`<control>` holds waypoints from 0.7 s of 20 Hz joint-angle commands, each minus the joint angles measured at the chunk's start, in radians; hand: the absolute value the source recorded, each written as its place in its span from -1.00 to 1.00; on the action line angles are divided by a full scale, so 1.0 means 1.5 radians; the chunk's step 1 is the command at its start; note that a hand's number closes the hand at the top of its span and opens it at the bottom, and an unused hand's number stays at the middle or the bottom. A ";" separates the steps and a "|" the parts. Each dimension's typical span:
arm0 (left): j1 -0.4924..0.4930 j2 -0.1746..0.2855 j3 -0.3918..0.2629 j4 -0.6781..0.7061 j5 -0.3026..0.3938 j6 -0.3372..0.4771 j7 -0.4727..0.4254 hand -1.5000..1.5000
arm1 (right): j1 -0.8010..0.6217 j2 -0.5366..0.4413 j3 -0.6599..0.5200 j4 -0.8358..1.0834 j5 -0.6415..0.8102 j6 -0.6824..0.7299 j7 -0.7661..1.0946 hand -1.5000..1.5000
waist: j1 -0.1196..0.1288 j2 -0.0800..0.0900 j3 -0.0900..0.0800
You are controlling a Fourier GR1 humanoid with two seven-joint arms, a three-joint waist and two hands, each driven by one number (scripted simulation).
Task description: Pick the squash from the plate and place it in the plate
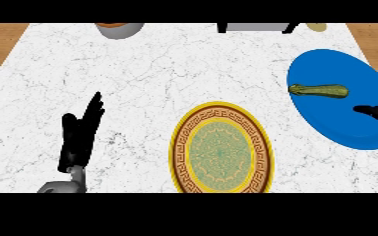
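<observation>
White marble fills most of the head view as the top of the table (148,80), with strips of wooden floor (11,35) showing past its far corners.

On the table, a large blue plate (325,65) lies at the side of the right robot hand (367,111), and that hand reaches over the plate's outer part. A yellow plate (178,150) with a dark key-pattern band and a green centre lies between the two hands, well to the right of the left robot hand (80,135) and just beside the blue plate's near edge, with a narrow gap between them.

The left robot hand stands at the near left of the table, released, its fingers straight and pointing away from the robot, holding nothing.

The squash (319,90), green and long, lies on the blue plate, just to the left of the right robot hand and a little farther from the robot, apart from it. Only a small dark tip of the right robot hand shows at the view's edge, so whether it is released or clenched cannot be told.

Far beyond the left robot hand, a grey bowl (119,30) is cut by the view's top edge.
</observation>
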 commanded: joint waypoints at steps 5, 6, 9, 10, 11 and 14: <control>0.008 0.002 0.017 0.026 0.011 -0.025 -0.044 0.00 | -0.006 0.001 0.032 0.037 0.001 -0.068 -0.008 -1.00 | 0.001 0.000 0.000; -0.001 -0.012 -0.010 -0.035 -0.008 -0.003 0.023 0.00 | -0.018 0.002 0.040 0.052 0.013 -0.087 -0.004 -1.00 | 0.003 0.000 0.000; -0.006 -0.003 0.003 -0.012 -0.013 -0.008 0.011 0.00 | -0.004 -0.029 0.039 0.055 -0.003 -0.071 -0.002 -1.00 | 0.000 0.000 0.000; -0.024 0.018 0.026 -0.019 0.014 -0.033 0.033 0.00 | 0.005 -0.031 0.032 0.090 0.004 -0.091 -0.044 -1.00 | 0.003 0.002 0.000; -0.046 0.013 0.038 0.031 0.014 -0.028 0.006 0.00 | 0.003 -0.034 0.046 0.074 0.004 -0.081 -0.019 -1.00 | 0.000 0.001 0.000; -0.002 -0.008 0.002 -0.025 -0.003 -0.020 0.011 0.00 | -0.020 -0.072 0.036 0.142 0.012 -0.093 -0.043 -1.00 | 0.011 0.004 0.001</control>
